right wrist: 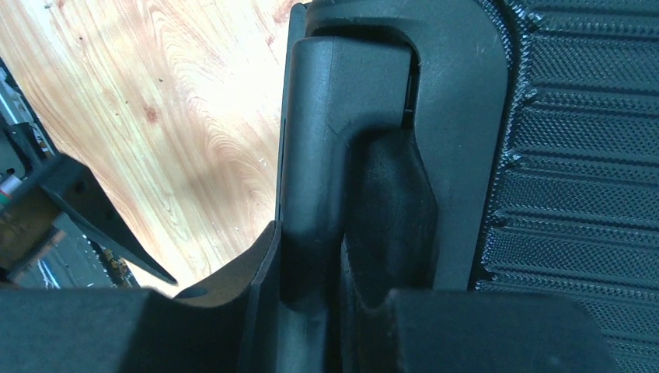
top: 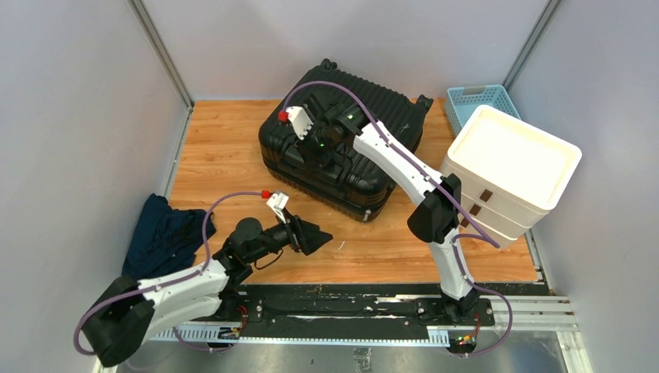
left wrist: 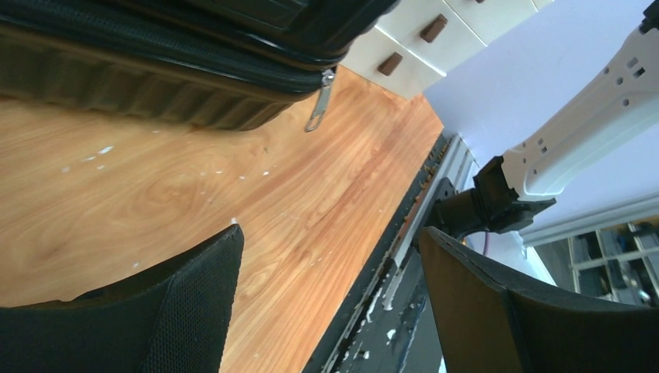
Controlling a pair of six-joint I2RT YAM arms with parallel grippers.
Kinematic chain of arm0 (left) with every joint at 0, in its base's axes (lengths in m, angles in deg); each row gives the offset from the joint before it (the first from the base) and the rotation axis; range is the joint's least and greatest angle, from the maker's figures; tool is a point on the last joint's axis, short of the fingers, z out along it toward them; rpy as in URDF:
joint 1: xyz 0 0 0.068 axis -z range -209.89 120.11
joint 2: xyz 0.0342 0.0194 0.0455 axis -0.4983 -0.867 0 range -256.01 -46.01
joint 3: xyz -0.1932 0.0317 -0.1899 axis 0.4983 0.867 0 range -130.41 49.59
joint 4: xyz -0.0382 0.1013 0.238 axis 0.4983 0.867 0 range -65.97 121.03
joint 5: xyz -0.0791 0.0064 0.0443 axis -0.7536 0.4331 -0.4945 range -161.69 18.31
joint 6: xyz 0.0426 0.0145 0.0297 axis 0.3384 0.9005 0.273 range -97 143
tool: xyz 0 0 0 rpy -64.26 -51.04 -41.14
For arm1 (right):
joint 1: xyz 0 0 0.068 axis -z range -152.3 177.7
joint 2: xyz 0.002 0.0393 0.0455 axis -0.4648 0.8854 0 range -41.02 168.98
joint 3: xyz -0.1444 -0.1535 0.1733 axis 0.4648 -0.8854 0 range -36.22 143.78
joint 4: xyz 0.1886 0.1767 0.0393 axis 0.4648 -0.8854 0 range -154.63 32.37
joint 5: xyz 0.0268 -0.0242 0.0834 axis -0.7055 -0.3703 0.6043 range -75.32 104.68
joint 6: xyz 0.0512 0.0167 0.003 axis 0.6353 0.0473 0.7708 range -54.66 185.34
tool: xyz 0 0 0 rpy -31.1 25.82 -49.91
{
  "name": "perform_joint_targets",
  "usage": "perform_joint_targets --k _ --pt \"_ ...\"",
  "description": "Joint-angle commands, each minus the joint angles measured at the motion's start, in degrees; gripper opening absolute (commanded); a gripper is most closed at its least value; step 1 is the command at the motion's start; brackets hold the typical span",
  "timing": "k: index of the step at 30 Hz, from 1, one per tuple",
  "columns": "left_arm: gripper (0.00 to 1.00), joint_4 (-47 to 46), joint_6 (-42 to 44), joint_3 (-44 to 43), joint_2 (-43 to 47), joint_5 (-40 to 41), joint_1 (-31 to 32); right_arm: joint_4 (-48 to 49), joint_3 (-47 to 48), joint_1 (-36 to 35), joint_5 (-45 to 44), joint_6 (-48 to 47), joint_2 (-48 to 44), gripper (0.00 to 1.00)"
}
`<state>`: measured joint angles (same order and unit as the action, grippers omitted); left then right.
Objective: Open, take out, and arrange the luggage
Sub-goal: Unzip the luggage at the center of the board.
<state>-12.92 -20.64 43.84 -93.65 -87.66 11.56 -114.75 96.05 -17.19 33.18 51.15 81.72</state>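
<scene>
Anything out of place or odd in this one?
A dark blue cloth lies crumpled across the left edge of the wooden board, and the white drawer unit sits skewed at the right edge. The luggage lies closed, at an angle to the board. A few white specks dot the wood.

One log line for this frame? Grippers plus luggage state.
luggage: closed, flat on table | right gripper: shut on handle | left gripper: open, empty, above table | stage: not yet opened
</scene>
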Motion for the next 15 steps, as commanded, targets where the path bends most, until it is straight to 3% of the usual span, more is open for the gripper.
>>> perform_joint_targets --k 1,10,15 --pt "0.85 -12.67 1.81 -4.12 -11.66 2.38 4.30 2.63 3.89 -1.23 8.72 1.24 -4.09 0.00" --pt "0.83 -45.21 -3.13 -7.31 -42.41 4.17 5.28 2.98 3.26 -1.44 9.44 1.63 -4.73 0.00" --pt "0.82 -50.99 -4.49 -11.08 -51.83 6.25 6.36 2.92 3.48 -1.39 10.08 1.87 -4.88 0.00"
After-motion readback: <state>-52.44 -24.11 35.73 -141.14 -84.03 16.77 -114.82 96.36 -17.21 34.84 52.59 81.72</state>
